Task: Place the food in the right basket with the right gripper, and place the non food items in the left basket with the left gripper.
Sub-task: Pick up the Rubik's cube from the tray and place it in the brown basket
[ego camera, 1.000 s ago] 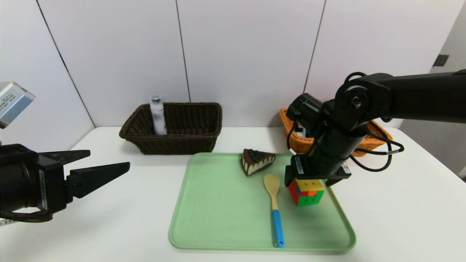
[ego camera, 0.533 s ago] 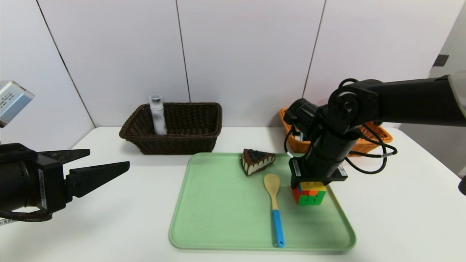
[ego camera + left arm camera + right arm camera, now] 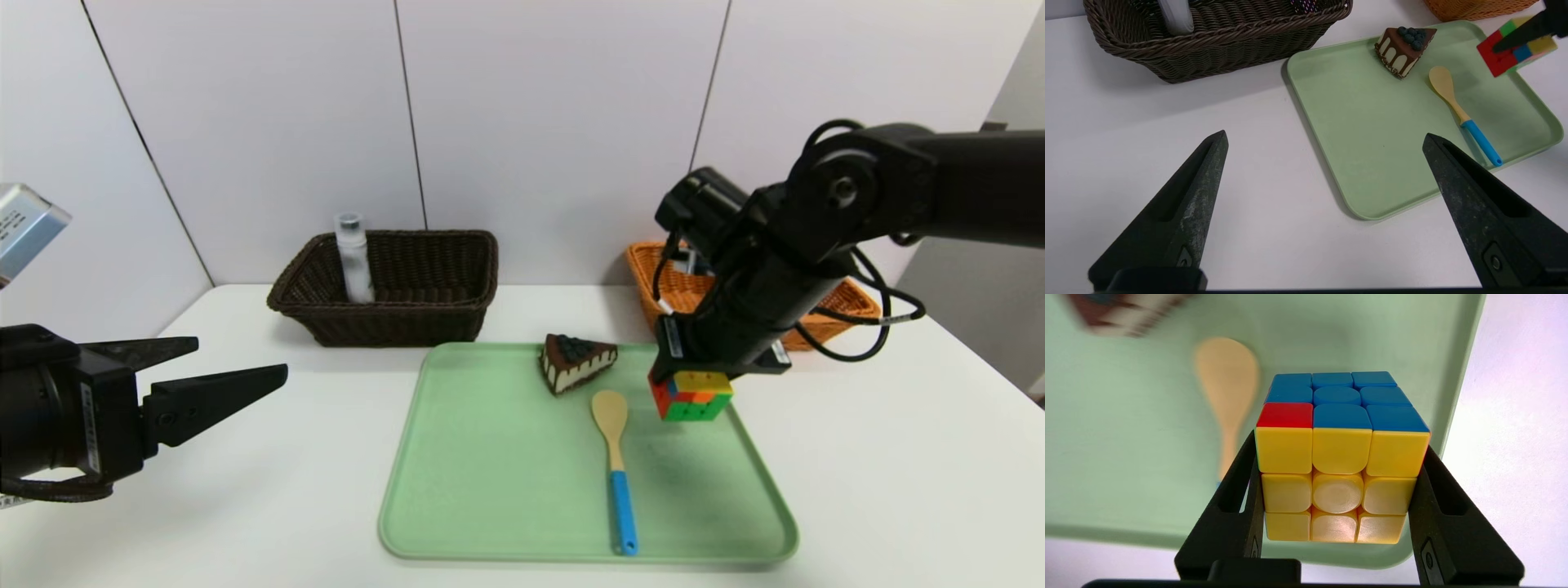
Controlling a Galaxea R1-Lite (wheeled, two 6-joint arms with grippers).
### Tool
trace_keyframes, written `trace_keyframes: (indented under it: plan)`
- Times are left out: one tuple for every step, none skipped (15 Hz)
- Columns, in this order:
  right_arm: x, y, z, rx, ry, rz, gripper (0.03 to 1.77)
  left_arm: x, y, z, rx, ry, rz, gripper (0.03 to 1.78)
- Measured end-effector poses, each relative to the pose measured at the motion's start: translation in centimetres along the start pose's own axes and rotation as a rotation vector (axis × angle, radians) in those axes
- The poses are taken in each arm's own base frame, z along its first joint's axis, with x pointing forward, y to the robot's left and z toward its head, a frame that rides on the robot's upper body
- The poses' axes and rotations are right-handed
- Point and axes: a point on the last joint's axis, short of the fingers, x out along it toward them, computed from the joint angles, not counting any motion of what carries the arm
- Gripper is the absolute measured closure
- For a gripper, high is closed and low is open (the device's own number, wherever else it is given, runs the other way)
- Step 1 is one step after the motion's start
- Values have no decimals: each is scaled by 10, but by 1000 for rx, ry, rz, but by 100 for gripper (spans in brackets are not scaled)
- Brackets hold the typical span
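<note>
1. While my right gripper [image 3: 692,390] clamps the multicoloured puzzle cube [image 3: 691,395] right of centre, the translucent white bottle [image 3: 353,257] stands in the dark brown wicker basket [image 3: 392,286] upper left.
2. My left gripper [image 3: 1323,143] gapes empty; the chocolate cake wedge [image 3: 1404,48] and blue-handled wooden spoon [image 3: 1461,112] remain on the green tray [image 3: 1372,134].
3. The cube [image 3: 1337,457] fills the centre, pinched on both sides.

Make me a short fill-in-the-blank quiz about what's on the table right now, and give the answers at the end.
1. The right gripper is shut on the ______, held above the green tray.
2. The bottle stands in the ______ basket.
3. The wooden spoon on the tray has a ______ handle.
4. The left gripper hangs over the white table with its jaws ______.

Answers: puzzle cube; dark brown; blue; open
</note>
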Motion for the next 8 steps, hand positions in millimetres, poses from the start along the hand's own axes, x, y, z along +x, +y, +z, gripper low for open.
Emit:
trace_keyframes:
  plan:
    - [-22, 5, 4, -7, -71, 50, 85, 0, 0, -1, -1, 3, 1, 12]
    - [-43, 12, 7, -22, -148, 113, 85, -1, 0, -1, -1, 4, 0, 12]
    - [-60, 21, 10, -43, -237, 177, 85, -1, 0, -1, -1, 5, 1, 12]
    - [-74, 31, 14, -71, -344, 248, 85, -1, 0, 0, 0, 3, 1, 12]
    - [-84, 41, 20, -100, -455, 313, 85, -1, 0, 0, 0, 2, 0, 12]
    - [-91, 53, 26, -133, -564, 373, 85, -1, 0, 0, 0, 2, 0, 12]
    - [-94, 67, 32, -163, -672, 433, 85, 0, 0, 0, 0, 2, 0, 12]
    - [-93, 81, 37, -183, -759, 487, 85, 0, 0, 0, 0, 2, 0, 12]
